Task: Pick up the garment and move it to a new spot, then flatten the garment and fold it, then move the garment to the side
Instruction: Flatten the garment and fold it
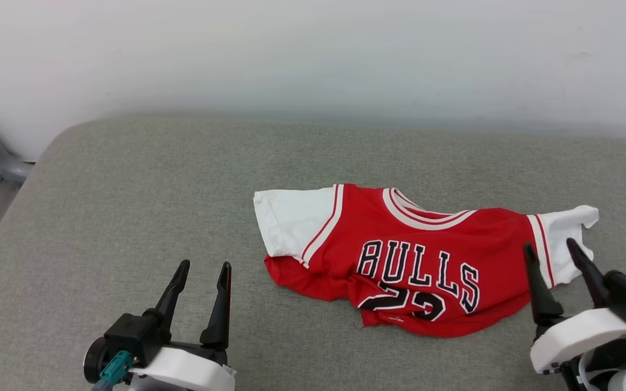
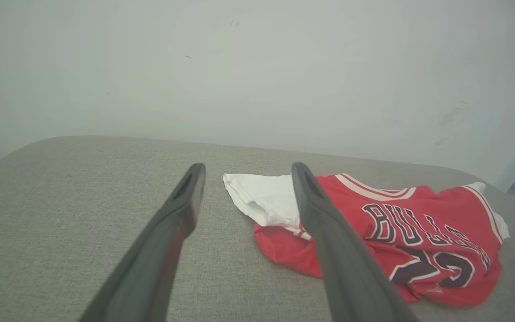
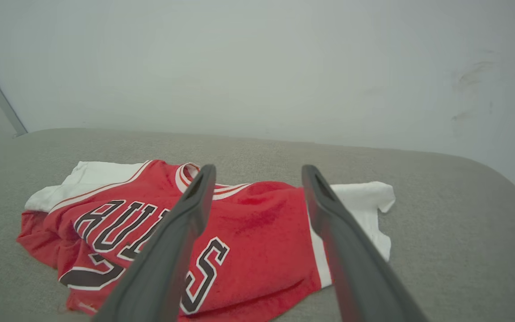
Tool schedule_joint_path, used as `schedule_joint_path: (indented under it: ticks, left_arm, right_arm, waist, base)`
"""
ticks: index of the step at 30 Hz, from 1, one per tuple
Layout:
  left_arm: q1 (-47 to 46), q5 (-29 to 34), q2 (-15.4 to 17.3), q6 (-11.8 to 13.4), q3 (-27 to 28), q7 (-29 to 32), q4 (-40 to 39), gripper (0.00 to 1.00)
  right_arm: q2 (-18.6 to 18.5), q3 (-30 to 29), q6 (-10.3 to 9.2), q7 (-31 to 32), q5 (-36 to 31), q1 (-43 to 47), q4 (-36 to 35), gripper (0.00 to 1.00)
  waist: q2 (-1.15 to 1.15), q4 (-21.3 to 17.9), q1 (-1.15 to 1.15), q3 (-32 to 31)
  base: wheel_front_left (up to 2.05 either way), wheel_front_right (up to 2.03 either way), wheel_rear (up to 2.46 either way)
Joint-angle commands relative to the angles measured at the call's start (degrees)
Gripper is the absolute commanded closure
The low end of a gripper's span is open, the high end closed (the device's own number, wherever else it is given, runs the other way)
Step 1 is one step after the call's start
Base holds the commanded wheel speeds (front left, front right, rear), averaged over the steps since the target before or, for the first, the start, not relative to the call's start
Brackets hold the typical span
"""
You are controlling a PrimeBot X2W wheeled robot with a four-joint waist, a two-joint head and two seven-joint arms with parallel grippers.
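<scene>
Left gripper (image 1: 205,265) and right gripper (image 1: 550,244), wide open and empty, flank the garment (image 1: 416,260).

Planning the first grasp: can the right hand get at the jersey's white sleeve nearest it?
Probably yes. The right hand stands open right beside that sleeve of the jersey, and nothing on the grey cushion lies between them.

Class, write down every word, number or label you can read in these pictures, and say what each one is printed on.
"BULLS": black, white-outlined letters across the chest of the red garment.
"23": the large number under that lettering, its top creased under a fold in the cloth.
Small white mark near the hem: too small to read.
No other text can be read.
</scene>
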Motion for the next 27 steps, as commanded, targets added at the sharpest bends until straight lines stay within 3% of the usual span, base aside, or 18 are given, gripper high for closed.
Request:
schedule_joint_path:
  ticks: [1, 5, 15, 20, 27]
  left_arm:
    - [-0.54, -0.01, 0.04, -0.12, -0.06, -0.15, 0.03, 0.0]
    - [-1.02, -0.12, -0.1, -0.12, -0.23, -0.15, 0.13, 0.0]
    - [-2.86, -0.53, -0.53, -0.12, -1.26, -0.15, 0.54, 0.0]
    - [-3.89, -0.57, -0.75, -0.12, -2.08, -0.15, 0.88, 0.0]
    - [-4.77, -0.9, -0.97, -0.12, -2.42, -0.15, 1.29, 0.0]
  right_arm:
    - [-0.8, 1.19, -0.06, 0.8, -0.21, 0.05, -0.59, 0.0]
    - [-4.45, 8.45, -0.06, 6.26, 1.1, -0.57, -1.91, 0.0]
    - [-14.83, 30.94, -0.07, 27.6, 9.65, -8.44, -2.54, 0.0]
    - [-16.24, 36.31, -0.07, 33.74, 12.71, -13.83, 1.75, 0.0]
    - [-17.09, 39.3, -0.06, 39.73, 13.81, -19.37, 8.91, 0.0]
  waist:
    - [0.0, 0.45, 0.0, 0.3]
    - [0.0, 1.61, 0.0, 1.16]
    - [0.0, 5.95, 0.0, 4.44]
    - [0.0, 8.89, 0.0, 6.19]
    - [0.0, 12.91, 0.0, 7.72]
  base:
    - [0.0, 0.0, 0.0]
    - [0.0, 0.0, 0.0]
    - [0.0, 0.0, 0.0]
    - [0.0, 0.0, 0.0]
    - [0.0, 0.0, 0.0]
